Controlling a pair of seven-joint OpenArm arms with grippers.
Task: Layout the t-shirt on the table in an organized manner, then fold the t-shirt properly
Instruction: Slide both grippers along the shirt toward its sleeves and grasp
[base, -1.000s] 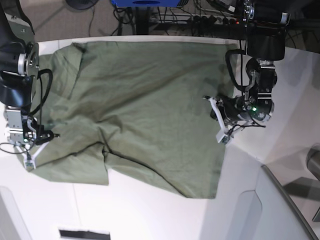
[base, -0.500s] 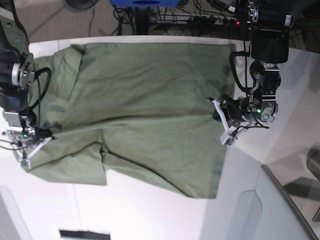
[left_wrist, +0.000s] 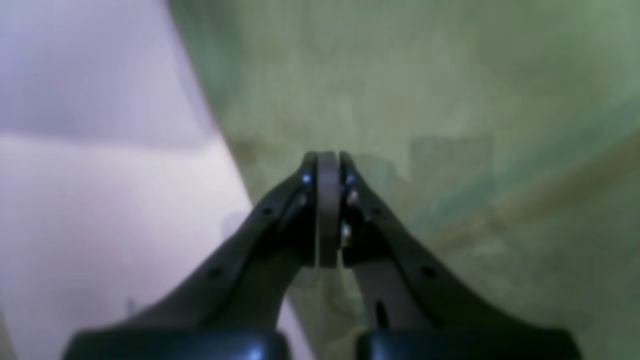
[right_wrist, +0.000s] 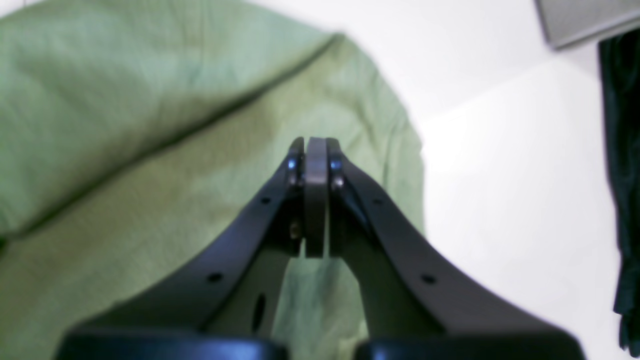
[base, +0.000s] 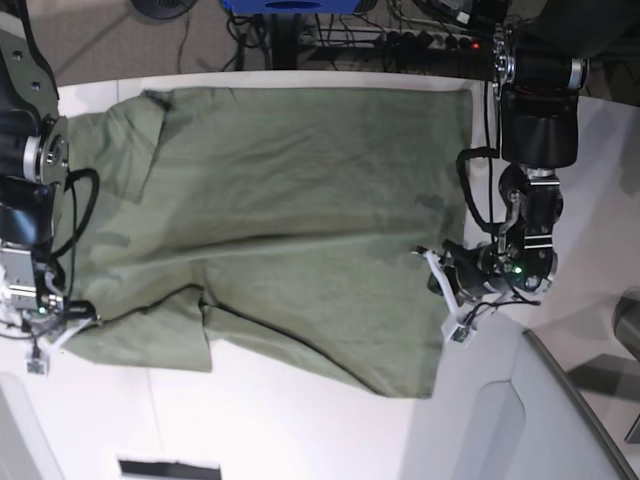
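The olive-green short-sleeved cotton t-shirt (base: 290, 220) lies spread over the large white matte table (base: 290, 425), its long upper edge running along the table's curved far edge and its lower hem slanting toward the near right. We see creases across its middle and a folded flap near the near left.

Our left gripper (base: 447, 295) sits at the shirt's right edge; in the left wrist view (left_wrist: 327, 165) its black jaws are pressed together over green cloth, with nothing held between them.

Our right gripper (base: 50, 335) is at the shirt's near-left corner, by the table's left edge. In the right wrist view (right_wrist: 315, 150) its jaws are likewise closed and empty over the fabric, with bare table just beyond.
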